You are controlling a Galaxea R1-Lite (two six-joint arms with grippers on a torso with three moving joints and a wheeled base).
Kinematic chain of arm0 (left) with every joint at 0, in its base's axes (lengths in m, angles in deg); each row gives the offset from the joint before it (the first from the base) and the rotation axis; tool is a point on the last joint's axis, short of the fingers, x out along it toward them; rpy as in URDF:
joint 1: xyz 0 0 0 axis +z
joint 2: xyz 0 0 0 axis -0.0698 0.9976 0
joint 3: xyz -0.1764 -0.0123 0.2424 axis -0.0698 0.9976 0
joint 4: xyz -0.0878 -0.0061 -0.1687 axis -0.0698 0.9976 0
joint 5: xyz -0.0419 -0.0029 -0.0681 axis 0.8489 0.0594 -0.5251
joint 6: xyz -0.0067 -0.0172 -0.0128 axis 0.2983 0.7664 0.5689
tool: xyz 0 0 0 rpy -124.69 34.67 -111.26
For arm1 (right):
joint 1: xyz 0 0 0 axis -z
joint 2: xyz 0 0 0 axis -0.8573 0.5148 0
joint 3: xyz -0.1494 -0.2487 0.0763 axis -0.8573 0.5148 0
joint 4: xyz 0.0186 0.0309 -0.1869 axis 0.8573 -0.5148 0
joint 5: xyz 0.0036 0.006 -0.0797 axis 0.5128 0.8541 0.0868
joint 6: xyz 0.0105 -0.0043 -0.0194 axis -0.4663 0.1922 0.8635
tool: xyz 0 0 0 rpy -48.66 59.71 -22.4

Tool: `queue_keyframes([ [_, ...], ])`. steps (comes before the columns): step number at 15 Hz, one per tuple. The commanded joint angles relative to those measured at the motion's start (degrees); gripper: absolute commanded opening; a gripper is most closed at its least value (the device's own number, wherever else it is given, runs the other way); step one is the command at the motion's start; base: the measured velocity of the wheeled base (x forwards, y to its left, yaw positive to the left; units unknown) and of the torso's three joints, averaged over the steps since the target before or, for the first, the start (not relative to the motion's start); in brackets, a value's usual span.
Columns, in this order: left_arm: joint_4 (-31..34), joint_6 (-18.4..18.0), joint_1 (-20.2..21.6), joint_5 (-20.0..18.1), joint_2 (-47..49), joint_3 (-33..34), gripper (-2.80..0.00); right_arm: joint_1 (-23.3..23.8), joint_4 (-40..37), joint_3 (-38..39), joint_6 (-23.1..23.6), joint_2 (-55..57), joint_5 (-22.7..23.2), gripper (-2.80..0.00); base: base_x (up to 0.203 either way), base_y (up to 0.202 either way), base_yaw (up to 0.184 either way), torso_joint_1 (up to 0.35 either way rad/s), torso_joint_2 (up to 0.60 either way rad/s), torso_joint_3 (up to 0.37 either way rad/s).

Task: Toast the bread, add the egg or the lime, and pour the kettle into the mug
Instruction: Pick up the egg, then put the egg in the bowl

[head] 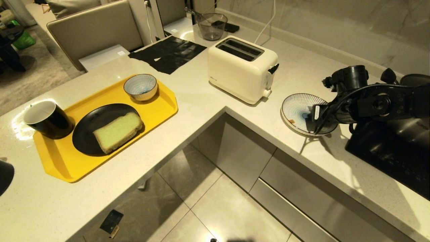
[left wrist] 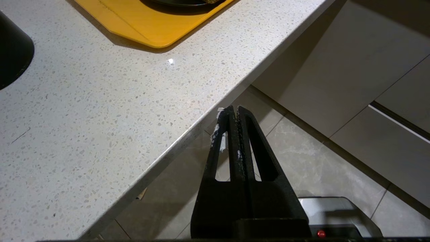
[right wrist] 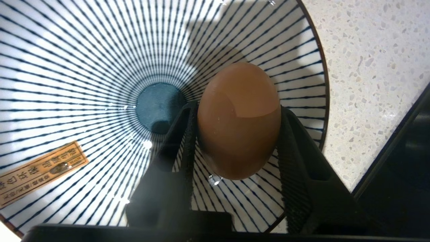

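Note:
The light-brown egg (right wrist: 238, 121) lies on a blue-and-white striped plate (right wrist: 100, 50), and my right gripper (right wrist: 238, 107) is shut on it with both pads touching its sides. In the head view that gripper (head: 317, 117) reaches down onto the plate (head: 295, 107), right of the toaster (head: 240, 69). The pale green bread (head: 117, 131) rests on a black plate (head: 87, 127) on the yellow tray (head: 158, 107). The mug (head: 47, 119) stands at the tray's left corner. My left gripper (left wrist: 235, 109) is shut and empty, beyond the counter edge and above the floor. No kettle is plainly in view.
A striped bowl (head: 140, 86) sits at the tray's far end. A black cooktop (head: 389, 151) lies right of the egg plate. A black rounded object (head: 5, 176) shows at the left edge. The counter is L-shaped around open floor (head: 208, 201).

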Motion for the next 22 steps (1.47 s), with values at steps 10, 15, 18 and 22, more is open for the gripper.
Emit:
queue_keyframes([
  [10,-0.02,0.00,0.04,-0.04,0.04,0.00,-2.80,-0.03,0.14,-1.00,2.29,-4.94,0.85,-2.80,0.000,0.000,0.000,0.000,0.00,0.000],
  [15,-0.02,0.00,0.10,0.02,0.04,0.00,-2.80,-0.03,0.17,-1.64,2.66,-10.61,1.01,-2.80,0.000,0.000,0.000,0.000,0.00,0.000],
  [18,-0.02,0.00,0.01,0.02,0.04,0.00,-2.80,0.06,0.17,-3.26,2.66,-14.09,1.09,-2.80,0.000,0.000,0.000,0.000,0.00,0.000],
  [22,-0.02,0.00,0.10,0.02,0.04,0.00,-2.80,-0.04,-0.09,-3.38,5.58,-20.06,3.54,-2.80,0.000,0.000,0.000,0.000,0.00,0.000],
])
